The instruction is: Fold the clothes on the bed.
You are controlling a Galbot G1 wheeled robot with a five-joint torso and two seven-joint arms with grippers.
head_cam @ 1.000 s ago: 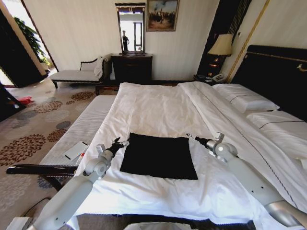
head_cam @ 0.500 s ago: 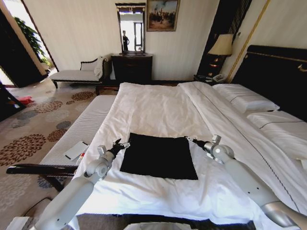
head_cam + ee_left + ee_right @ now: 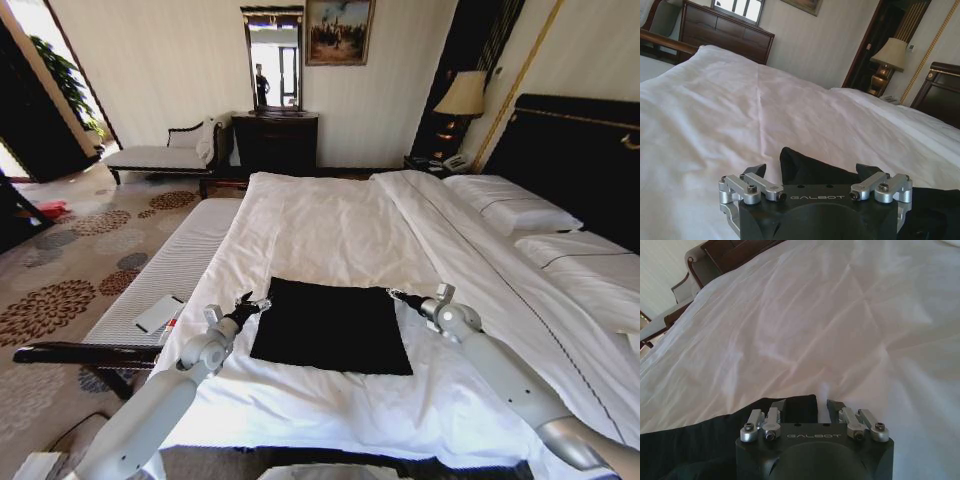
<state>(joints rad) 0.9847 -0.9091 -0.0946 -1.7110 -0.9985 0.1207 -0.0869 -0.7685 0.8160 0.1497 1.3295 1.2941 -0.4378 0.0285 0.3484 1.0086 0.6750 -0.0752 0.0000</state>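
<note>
Pincers left (image 3: 262, 301) and right (image 3: 392, 293) gape at the black T-shirt's (image 3: 332, 325) far corners on the white bed (image 3: 330, 225)

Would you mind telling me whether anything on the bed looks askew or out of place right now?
Nothing stands out. The black T-shirt lies flat as a neat rectangle on the white bed. The left gripper and right gripper sit open at its two far corners, each with a corner between its fingers.
</note>
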